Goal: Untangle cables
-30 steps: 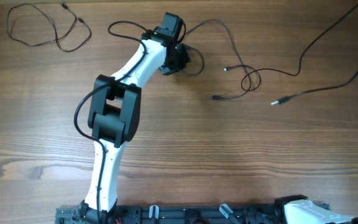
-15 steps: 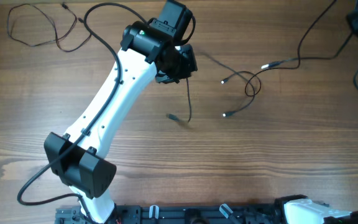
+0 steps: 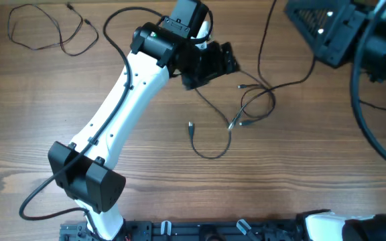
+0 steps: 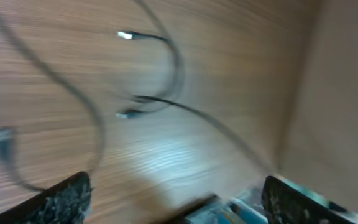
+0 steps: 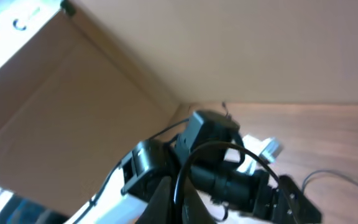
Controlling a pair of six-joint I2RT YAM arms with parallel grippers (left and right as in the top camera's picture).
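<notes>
L gripper [image 3: 225,61] hung spread wide over the wood table [image 3: 313,167], nothing btwn its fingers. It sat just up-left of the cables [image 3: 246,110], a loose tangle mid-table w/ small plug ends splayed out. R gripper [image 5: 169,202] was raised, pressed together, apparently pinching one strand of them. Another thin cord [image 3: 45,30] lay well apart, far-left corner.

Table [image 3: 313,167]: mid-brown wood, darker horizontal grain streaks. Cables [image 3: 211,156] at centre and 11 o'clock: thin and black, with silvery plug ends [image 3: 190,124]. Left arm [image 3: 122,100]: white shells, black joints, black wrist at 12 o'clock. Right arm [image 3: 334,30] at 2 o'clock: black wrist, white shells lower down. Wall [image 5: 260,43]: plain tan.
</notes>
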